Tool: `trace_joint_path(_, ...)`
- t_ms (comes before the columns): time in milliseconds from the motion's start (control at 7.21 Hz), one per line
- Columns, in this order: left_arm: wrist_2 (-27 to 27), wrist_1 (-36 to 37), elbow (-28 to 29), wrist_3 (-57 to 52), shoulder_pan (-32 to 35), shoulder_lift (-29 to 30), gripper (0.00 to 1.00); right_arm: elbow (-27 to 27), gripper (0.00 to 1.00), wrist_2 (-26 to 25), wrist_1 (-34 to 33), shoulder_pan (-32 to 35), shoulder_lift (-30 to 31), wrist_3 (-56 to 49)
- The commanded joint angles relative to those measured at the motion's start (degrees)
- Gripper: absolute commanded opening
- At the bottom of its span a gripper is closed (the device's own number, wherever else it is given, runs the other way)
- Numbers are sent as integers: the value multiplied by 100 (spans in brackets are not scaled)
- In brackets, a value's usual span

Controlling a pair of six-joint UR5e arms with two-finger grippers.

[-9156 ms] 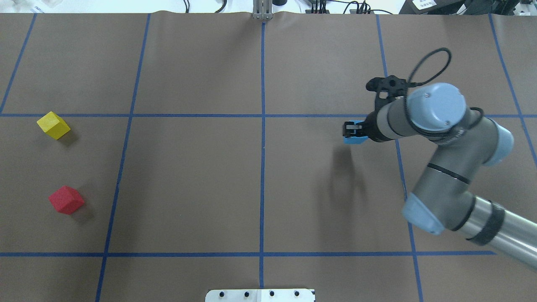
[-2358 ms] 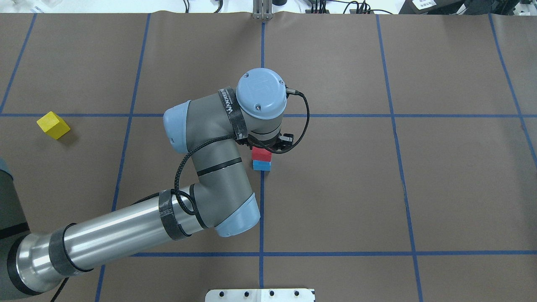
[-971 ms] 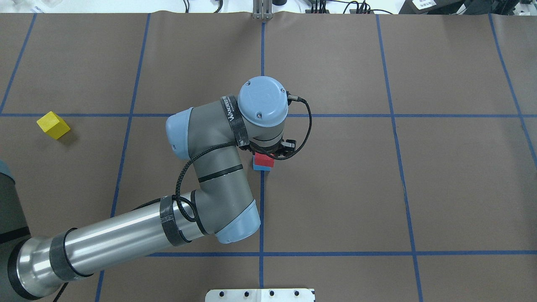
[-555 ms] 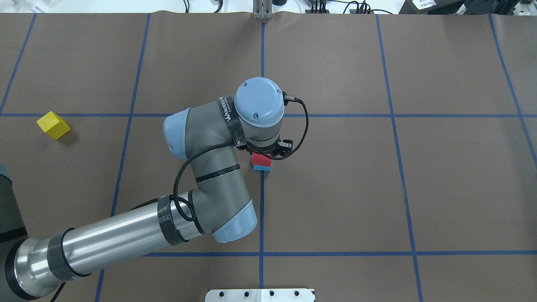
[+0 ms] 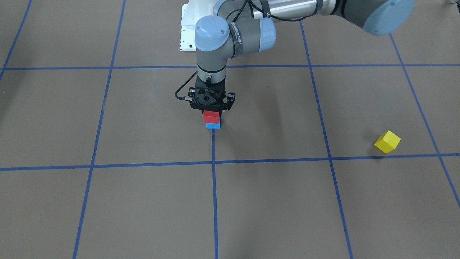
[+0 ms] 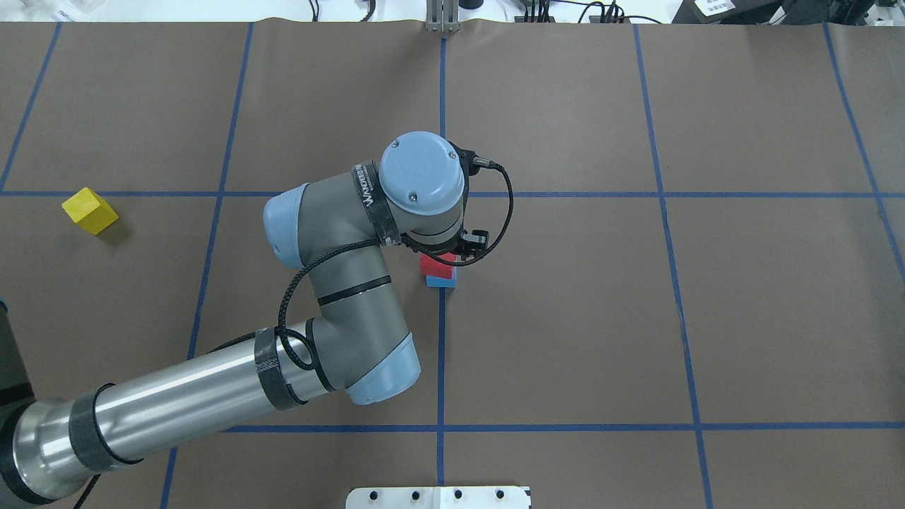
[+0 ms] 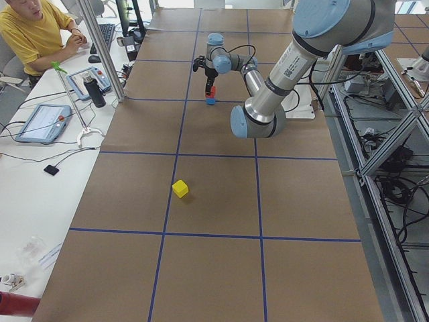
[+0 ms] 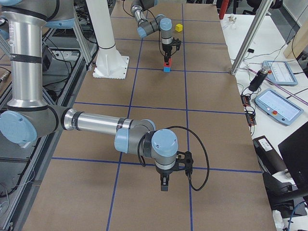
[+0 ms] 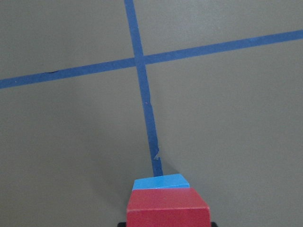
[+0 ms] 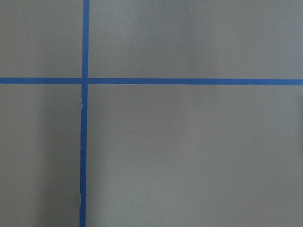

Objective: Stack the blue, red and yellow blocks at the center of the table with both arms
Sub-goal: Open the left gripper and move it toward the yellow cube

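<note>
Four distant views, all with the red block; wrist cameras close, downward.

White lettering on the black strap around the left arm starts "WAN"; the remaining letters are too small to read. Nothing else is legible.

The table is lit evenly and softly from above. A faint, blurred shadow is cast beside the left gripper, on its side toward the yellow block. Mild glare is seen on the left arm. In the left wrist view the red block, being let go by the gripper, is rendered slightly soft.
</note>
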State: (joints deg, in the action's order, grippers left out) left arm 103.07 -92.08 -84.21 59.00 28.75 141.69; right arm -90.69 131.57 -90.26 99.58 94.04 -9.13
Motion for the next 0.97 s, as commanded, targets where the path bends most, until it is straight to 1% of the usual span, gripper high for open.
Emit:
trace_joint_path(0, 46, 33, -183, -431, 191, -80, 100, -2, 100, 9, 0, 0, 0, -1)
trace_joint_path(139, 412, 94, -340, -694, 436, -167, 100, -2, 100, 0, 0, 0, 0, 8)
trace_joint_path(277, 711, 85, -707, -1428, 752, -621, 100, -2, 100, 9, 0, 0, 0, 8)
trace_joint_path(416, 1019, 77, -1120, -2366, 1129, -1217, 100, -2, 100, 9, 0, 0, 0, 17)
trace_joint_path(555, 1240, -36, -1298, -3315, 1533, -1728, 100, -2, 100, 9, 0, 0, 0, 17)
trace_joint_path(694, 1381, -159, -1308, -4343, 1998, -2202, 100, -2, 100, 9, 0, 0, 0, 17)
trace_joint_path(832, 1635, -256, -1256, -5275, 2499, -2634, 100, -10, 100, 9, 0, 0, 0, 26)
